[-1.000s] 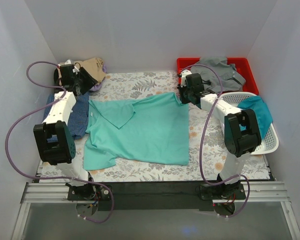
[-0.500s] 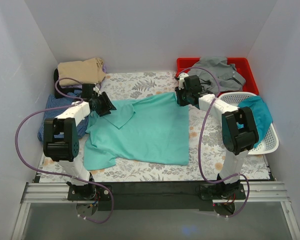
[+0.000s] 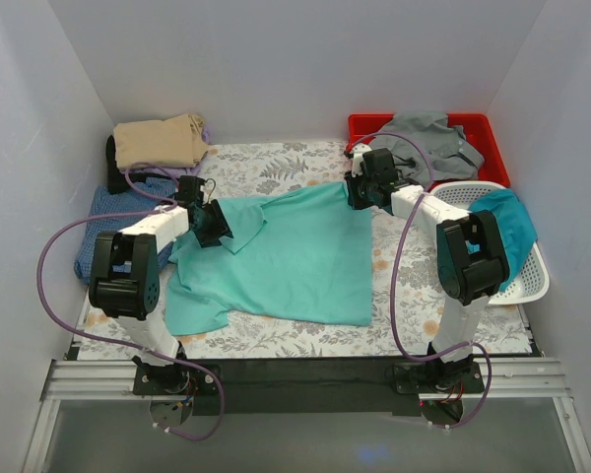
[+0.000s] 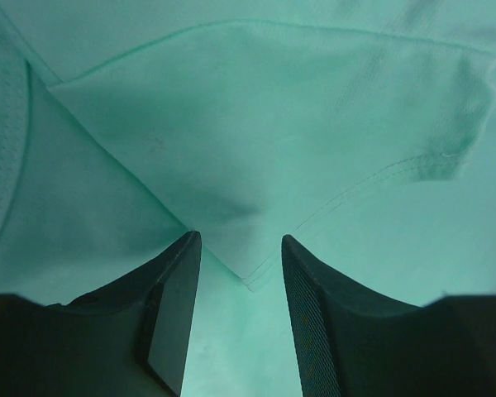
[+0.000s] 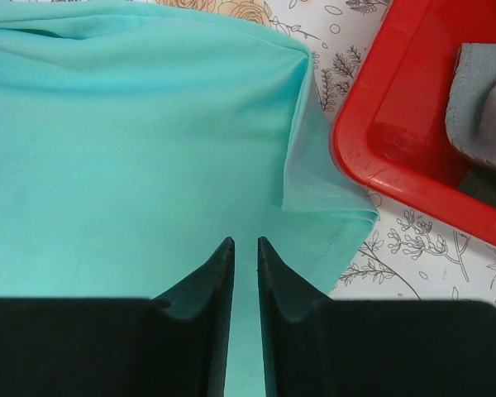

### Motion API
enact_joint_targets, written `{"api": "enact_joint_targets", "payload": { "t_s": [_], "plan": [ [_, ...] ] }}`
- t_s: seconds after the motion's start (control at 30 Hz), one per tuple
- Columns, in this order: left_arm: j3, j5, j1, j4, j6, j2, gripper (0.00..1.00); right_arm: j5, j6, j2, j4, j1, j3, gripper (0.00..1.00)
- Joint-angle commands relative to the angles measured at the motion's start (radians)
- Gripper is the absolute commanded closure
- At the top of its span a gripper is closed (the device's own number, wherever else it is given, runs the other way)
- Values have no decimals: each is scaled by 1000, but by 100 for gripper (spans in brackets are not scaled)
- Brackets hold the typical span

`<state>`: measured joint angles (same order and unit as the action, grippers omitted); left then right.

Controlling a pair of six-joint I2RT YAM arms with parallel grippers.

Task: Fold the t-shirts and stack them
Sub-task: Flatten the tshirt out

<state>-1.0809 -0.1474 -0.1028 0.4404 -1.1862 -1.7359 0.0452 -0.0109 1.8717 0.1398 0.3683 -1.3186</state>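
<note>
The mint green t-shirt [image 3: 286, 261] lies spread mid-table [image 3: 276, 168]. The left gripper [image 4: 236, 248] stands with jaws apart astride a folded sleeve tip. The right gripper [image 5: 245, 244] has jaws nearly together near the shirt's far right corner; whether they grip the cloth cannot be told.

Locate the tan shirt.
In the top view, the tan shirt lies folded in the far left corner, just behind the blue shirt.
</note>
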Motion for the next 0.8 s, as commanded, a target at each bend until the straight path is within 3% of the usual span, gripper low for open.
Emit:
{"api": "enact_joint_targets", "payload": {
  "t_s": [0.0,0.33,0.6,0.77],
  "plan": [
    [32,39,-11,-3,-21,19,57,12,3,7,-8,0,-28,77],
    [27,46,-20,-40,-49,-5,58,-8,3,1,-8,0,-22,77],
    [15,45,-25,-71,-59,-25,100,-16,2,3,-8,0,-13,77],
    [-14,72,-25,-45,-38,21,100,-36,-3,-3,-8,0,-8,78]
  ]
}}
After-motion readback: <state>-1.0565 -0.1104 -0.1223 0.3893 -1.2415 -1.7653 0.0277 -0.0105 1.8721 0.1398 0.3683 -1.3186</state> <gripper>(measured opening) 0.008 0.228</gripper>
